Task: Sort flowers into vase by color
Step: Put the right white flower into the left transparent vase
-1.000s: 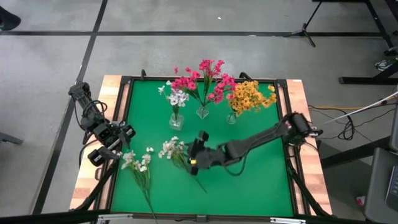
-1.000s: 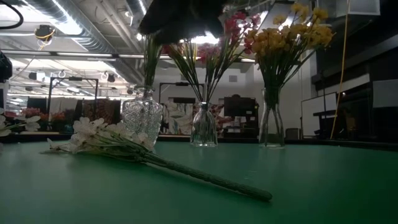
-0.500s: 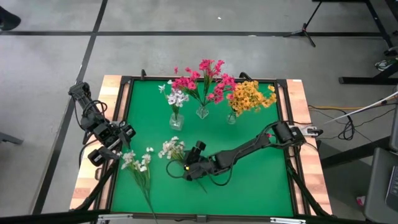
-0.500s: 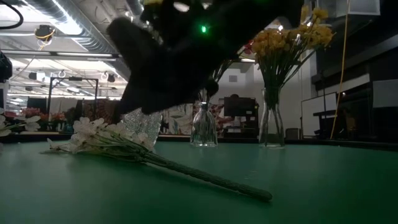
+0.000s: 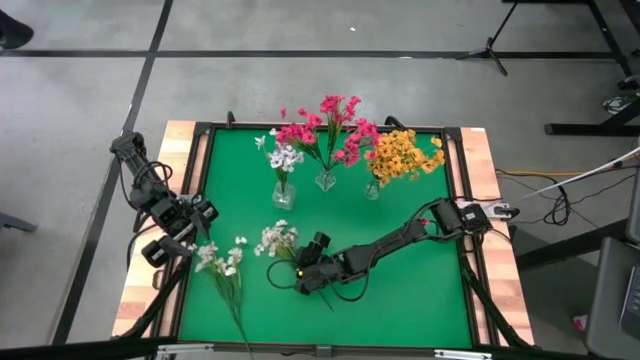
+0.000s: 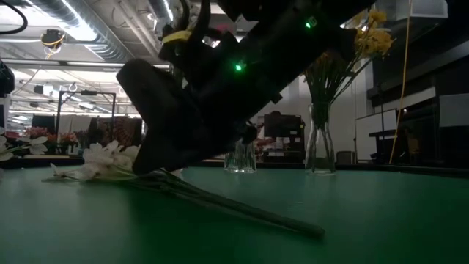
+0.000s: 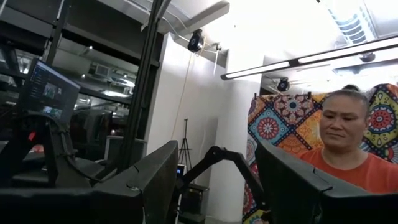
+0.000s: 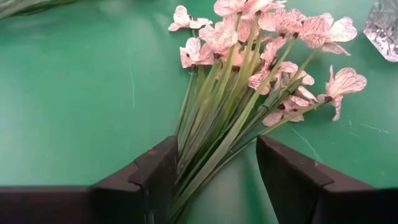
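A white sprig (image 5: 277, 240) lies flat on the green table near its middle, blossoms toward the left edge, stem toward the near right. My right gripper (image 5: 300, 277) is down at the table over its stems, open, one finger on each side of the green stem bundle (image 8: 214, 143). In the low view the gripper (image 6: 157, 158) hides part of the blossoms. A second white sprig (image 5: 222, 262) lies nearer the left edge. My left gripper (image 5: 185, 228) waits open at the left edge, pointing into the room (image 7: 217, 199). My right gripper straddles the white sprig's stems just below the blossoms, slanting down from the near right, fingers across the bundle. One finger (image 8: 155, 177) lies right beside the outer stems (image 8: 183, 155); I cannot tell whether it touches them. The sprig rests on the table.
Three glass vases stand in a row toward the far edge: white flowers (image 5: 283, 160), pink flowers (image 5: 325, 125), yellow-orange flowers (image 5: 400, 155). The cut-glass vase (image 8: 382, 28) stands just beyond the sprig's blossoms. A raised frame (image 5: 205, 150) rims the table. A person shows in the left wrist view.
My right gripper has come almost straight down to the table, ending astride the white sprig's stems. The arm has stretched out lower over the table. The sprig still lies where it was.
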`<state>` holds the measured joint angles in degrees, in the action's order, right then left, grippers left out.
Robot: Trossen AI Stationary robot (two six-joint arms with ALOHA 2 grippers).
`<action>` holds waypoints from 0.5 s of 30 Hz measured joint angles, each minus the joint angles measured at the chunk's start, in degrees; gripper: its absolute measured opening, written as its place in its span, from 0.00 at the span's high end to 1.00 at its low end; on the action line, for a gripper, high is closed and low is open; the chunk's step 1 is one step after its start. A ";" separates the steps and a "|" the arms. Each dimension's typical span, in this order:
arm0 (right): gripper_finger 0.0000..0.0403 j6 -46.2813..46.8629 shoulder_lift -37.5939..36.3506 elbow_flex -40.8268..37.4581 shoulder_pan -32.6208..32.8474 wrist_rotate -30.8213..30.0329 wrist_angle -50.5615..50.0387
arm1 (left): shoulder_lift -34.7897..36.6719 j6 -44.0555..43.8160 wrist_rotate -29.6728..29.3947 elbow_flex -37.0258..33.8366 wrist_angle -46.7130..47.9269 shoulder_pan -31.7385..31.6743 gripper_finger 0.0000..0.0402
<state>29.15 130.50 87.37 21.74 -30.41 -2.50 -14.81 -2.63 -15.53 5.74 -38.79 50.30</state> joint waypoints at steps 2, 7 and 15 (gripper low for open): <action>0.46 0.00 0.00 0.00 0.00 0.02 -0.14 | 0.00 0.00 0.00 0.00 0.50 0.00 0.47; 0.46 -0.04 -0.40 -0.04 0.00 -0.38 0.53 | 0.00 -0.06 0.00 0.00 0.79 0.00 0.47; 0.46 0.38 -1.02 0.02 0.00 0.00 5.64 | 0.00 -0.22 0.00 0.00 0.79 -0.02 0.47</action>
<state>29.52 129.48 87.39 21.74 -30.41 3.15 -14.81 -2.85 -15.53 5.74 -38.00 50.29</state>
